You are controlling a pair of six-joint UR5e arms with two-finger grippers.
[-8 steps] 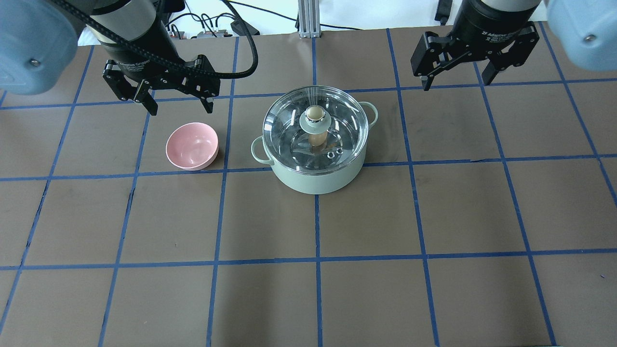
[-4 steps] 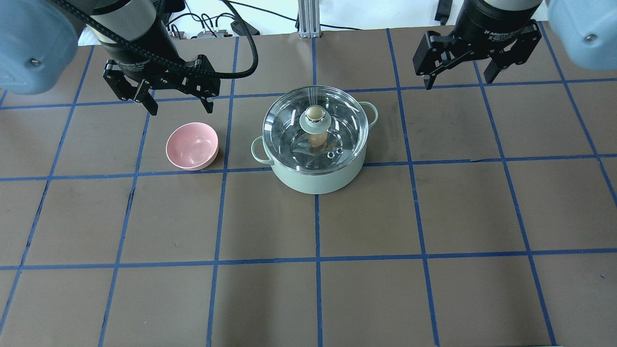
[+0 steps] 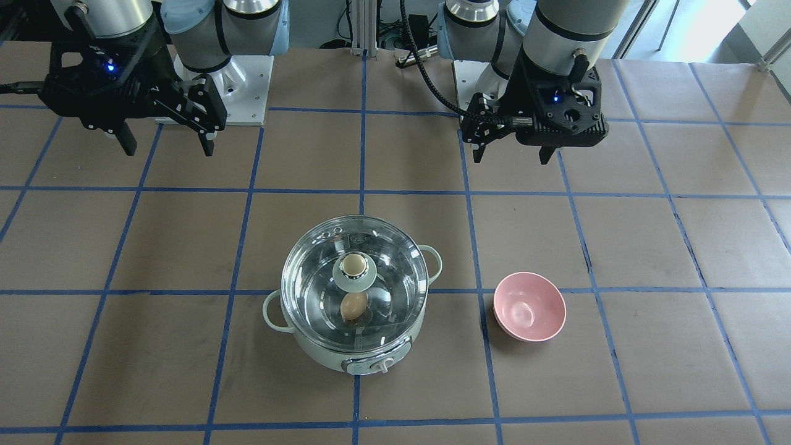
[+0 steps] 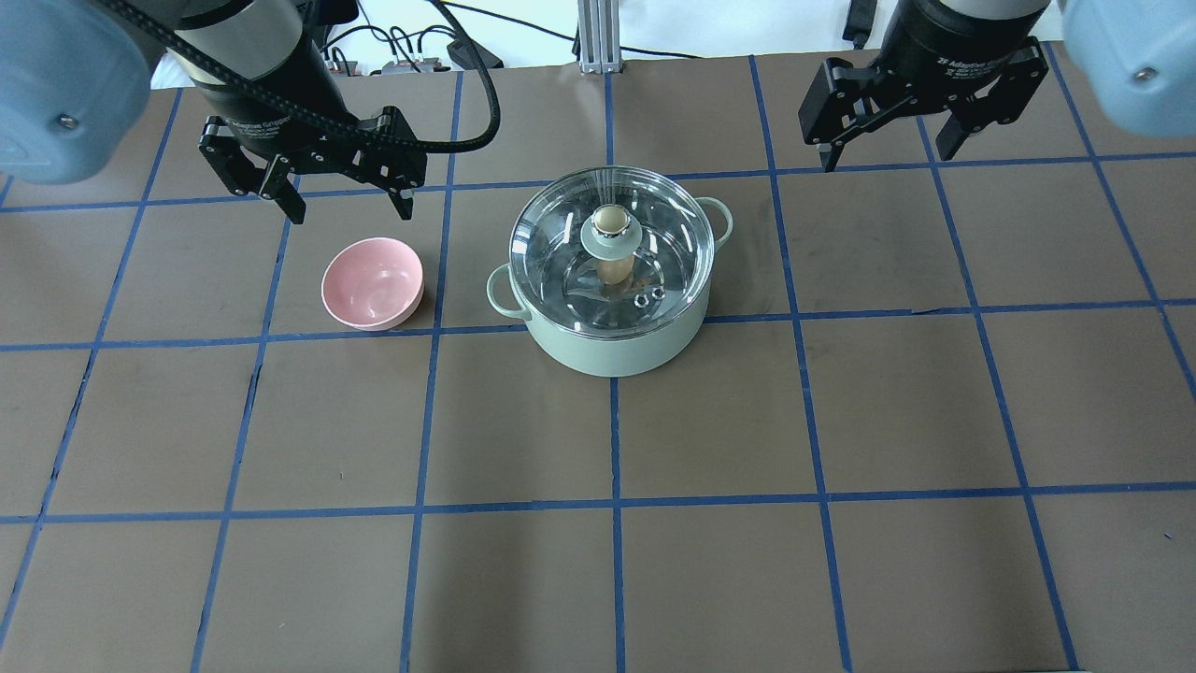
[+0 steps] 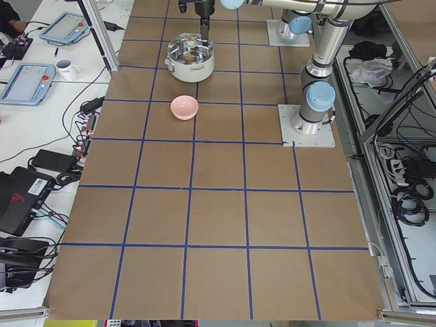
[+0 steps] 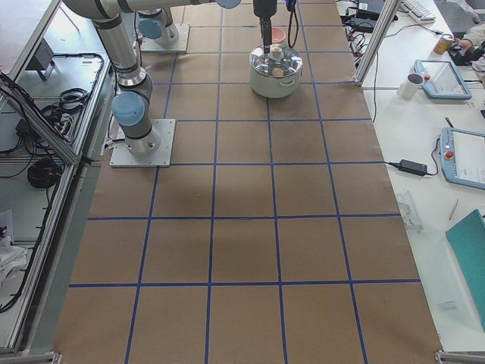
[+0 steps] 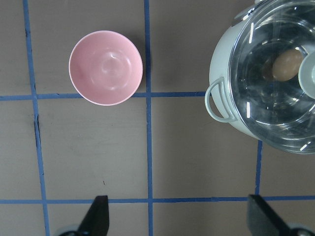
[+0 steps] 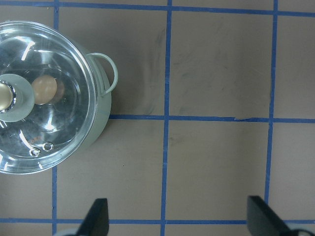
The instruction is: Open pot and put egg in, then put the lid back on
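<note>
The egg [image 3: 353, 306] lies in the pot [image 3: 401, 354], lid [image 3: 354, 267] on, bowl [image 3: 529, 306] beside.

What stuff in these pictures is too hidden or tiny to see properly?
- Overhead view: the knob of the lid half hides the egg.
- Left wrist view: the pot is cut off by the right edge.
- Side views: the egg is too small to check for cracks.

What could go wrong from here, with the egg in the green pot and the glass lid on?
The small tan-brown egg lies loose on the steel floor of the round mint-green pot, so a bump could roll or crack it. The open left gripper hangs near the round pink bowl; a low sweep might knock it. The domed clear glass lid only rests on the rim, so a nudge could shift it.
</note>
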